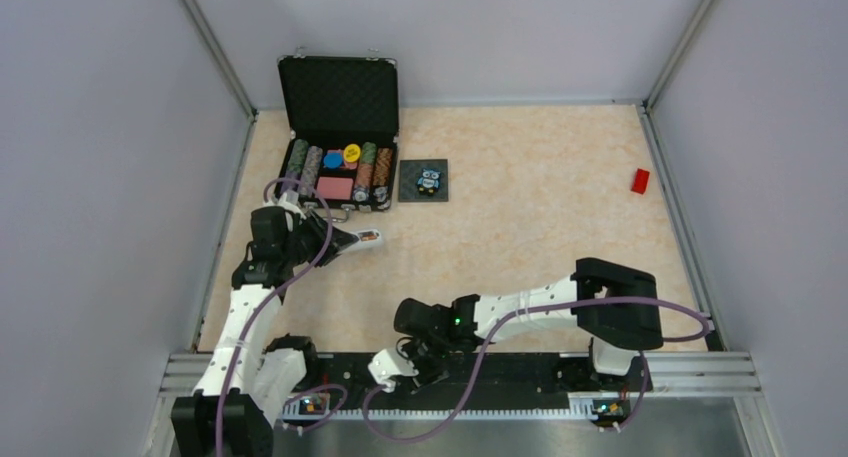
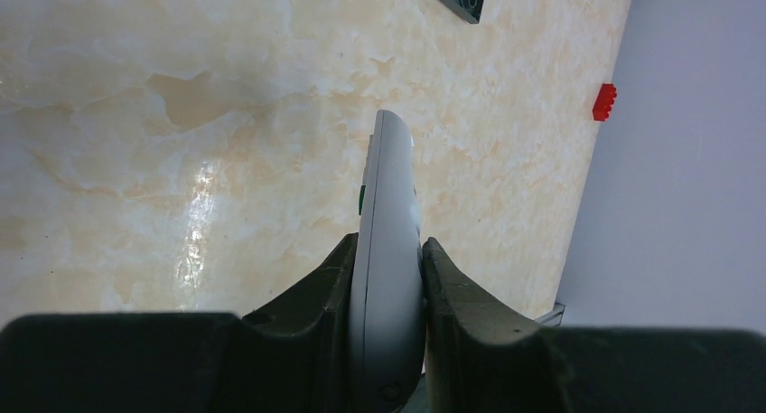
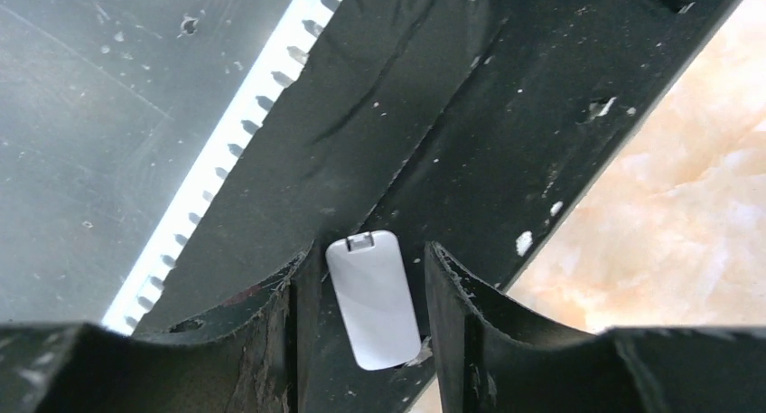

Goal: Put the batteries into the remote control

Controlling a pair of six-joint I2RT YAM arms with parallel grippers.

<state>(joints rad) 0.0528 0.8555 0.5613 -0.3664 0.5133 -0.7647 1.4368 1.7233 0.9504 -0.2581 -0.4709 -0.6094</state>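
One slim white remote control [image 2: 388, 250], edge-on, round-tipped.

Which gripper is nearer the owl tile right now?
Left. The left gripper, holding the remote control, is just near-left of the owl tile; the right gripper is much farther, down over the black base rail.

Bare tabletop [image 1: 540, 197] lies between owl tile [image 1: 424, 180] and red block [image 1: 640, 181]; open case [image 1: 340, 102] fills far-left corner.
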